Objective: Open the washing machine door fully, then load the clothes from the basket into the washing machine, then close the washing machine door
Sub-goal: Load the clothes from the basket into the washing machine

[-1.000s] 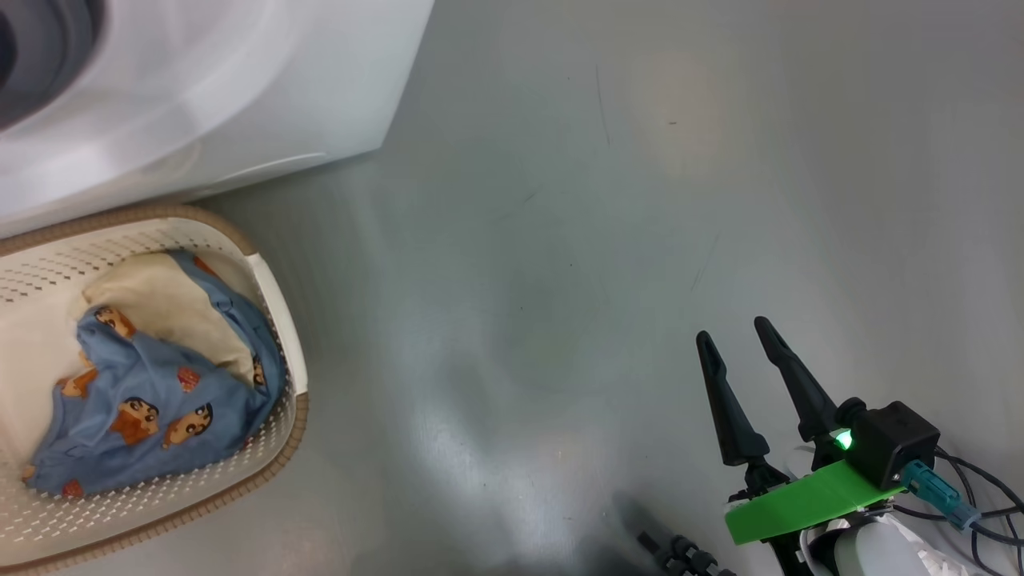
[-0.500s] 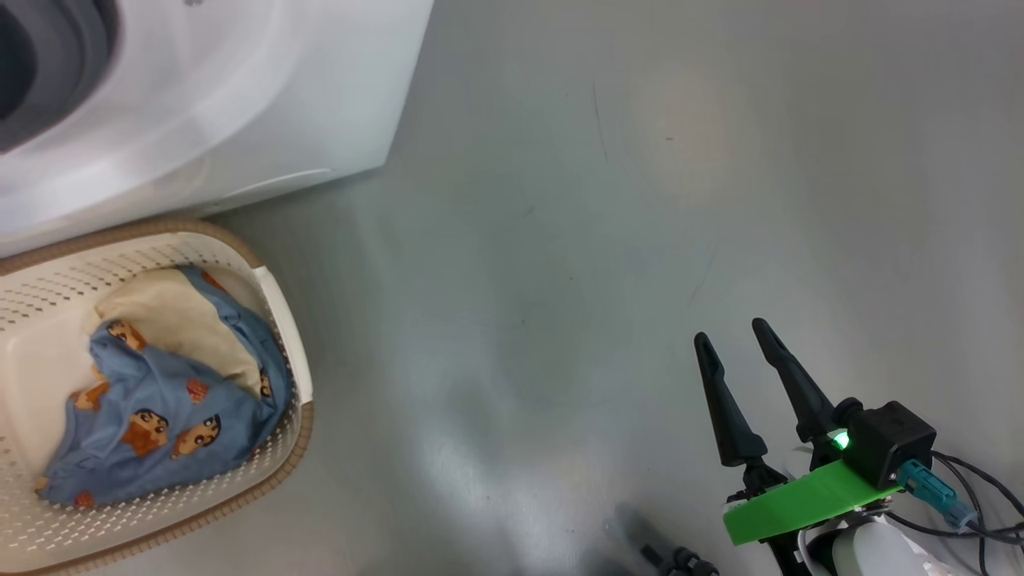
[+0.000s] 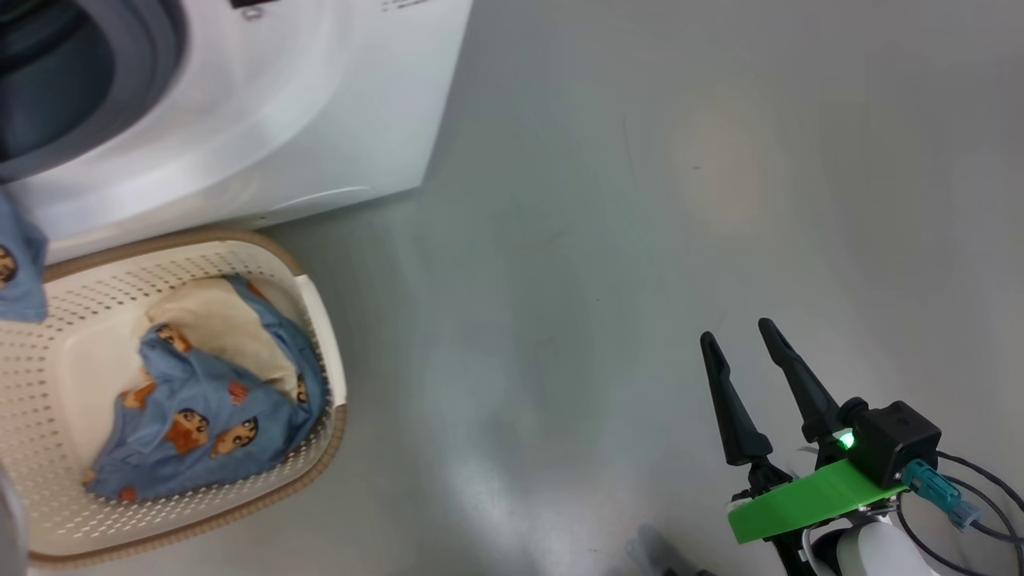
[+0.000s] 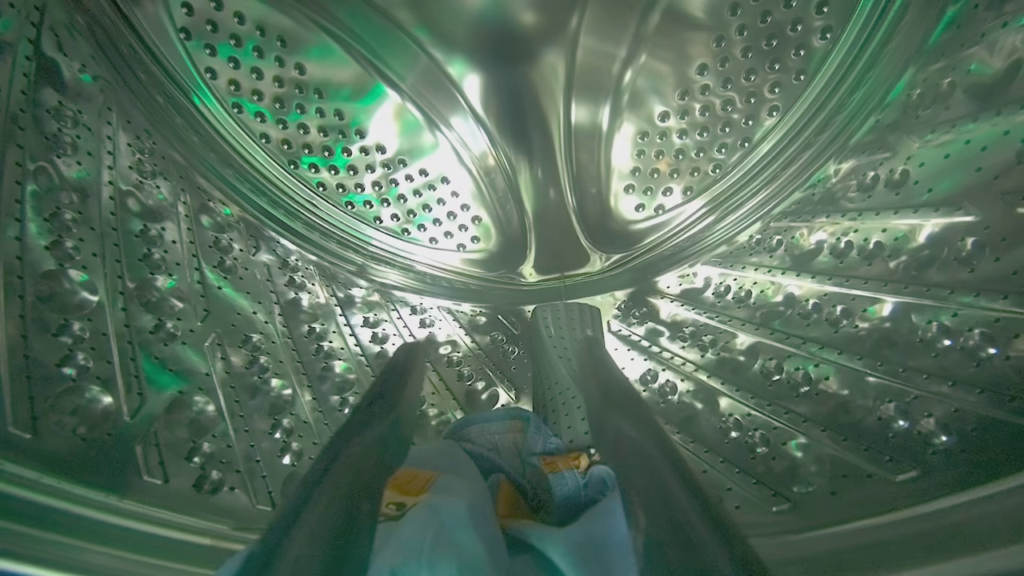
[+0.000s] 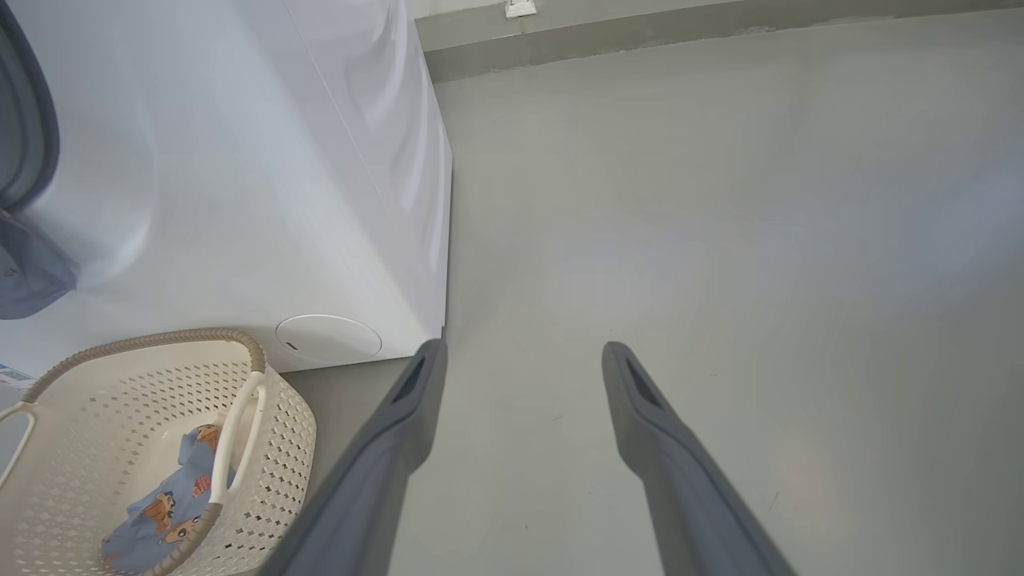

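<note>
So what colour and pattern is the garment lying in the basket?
Light blue with orange-brown cartoon figures; the garment shows best in the head view.

Head view shifts
More of the washing machine [image 3: 240, 120] shows; a blue garment [image 3: 18, 276] appears above the basket [image 3: 326, 336] rim's left end.

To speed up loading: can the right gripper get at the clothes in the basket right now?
Probably yes, if it stretches across. The right gripper is open and empty, bare floor lies between it and the basket, and the clothes lie uncovered.
</note>
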Controlling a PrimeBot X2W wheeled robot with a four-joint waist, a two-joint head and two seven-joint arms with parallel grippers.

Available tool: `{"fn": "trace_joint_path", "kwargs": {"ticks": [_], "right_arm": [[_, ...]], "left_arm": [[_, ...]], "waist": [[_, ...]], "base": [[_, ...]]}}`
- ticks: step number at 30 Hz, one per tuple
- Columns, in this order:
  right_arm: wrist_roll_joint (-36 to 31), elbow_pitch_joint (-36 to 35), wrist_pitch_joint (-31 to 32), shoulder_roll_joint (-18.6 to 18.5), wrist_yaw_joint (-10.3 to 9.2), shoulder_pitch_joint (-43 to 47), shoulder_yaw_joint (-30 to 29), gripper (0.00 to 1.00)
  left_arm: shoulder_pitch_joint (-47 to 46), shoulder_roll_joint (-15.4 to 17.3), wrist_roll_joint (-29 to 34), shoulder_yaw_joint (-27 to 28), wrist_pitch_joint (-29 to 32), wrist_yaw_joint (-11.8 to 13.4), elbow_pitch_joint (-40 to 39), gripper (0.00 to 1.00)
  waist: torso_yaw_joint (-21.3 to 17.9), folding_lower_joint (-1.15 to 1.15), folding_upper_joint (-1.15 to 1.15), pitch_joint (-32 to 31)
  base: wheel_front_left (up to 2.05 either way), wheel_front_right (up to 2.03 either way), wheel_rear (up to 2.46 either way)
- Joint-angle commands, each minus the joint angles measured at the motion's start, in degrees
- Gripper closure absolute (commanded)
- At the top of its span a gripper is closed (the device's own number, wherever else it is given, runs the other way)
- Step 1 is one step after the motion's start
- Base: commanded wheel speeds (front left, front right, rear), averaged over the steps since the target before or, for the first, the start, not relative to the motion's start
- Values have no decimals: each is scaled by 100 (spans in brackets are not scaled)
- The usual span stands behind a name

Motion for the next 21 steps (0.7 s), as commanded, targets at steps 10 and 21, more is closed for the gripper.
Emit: {"fn": "trace_joint_path", "kwargs": {"ticks": [10, 21], "right_arm": [[-55, -81, -28, -58, 9, 9, 47, 0], [-104, -90, -28, -58, 9, 32, -91, 0]], "left_arm": [[220, -112, -105, -49, -134, 98, -140, 0], [787, -352, -350, -31, -153, -121, -522, 0]], "waist": [[382, 0, 0, -283], [811, 0, 0, -575]], "base": [[0, 0, 0], [0, 0, 0]]}}
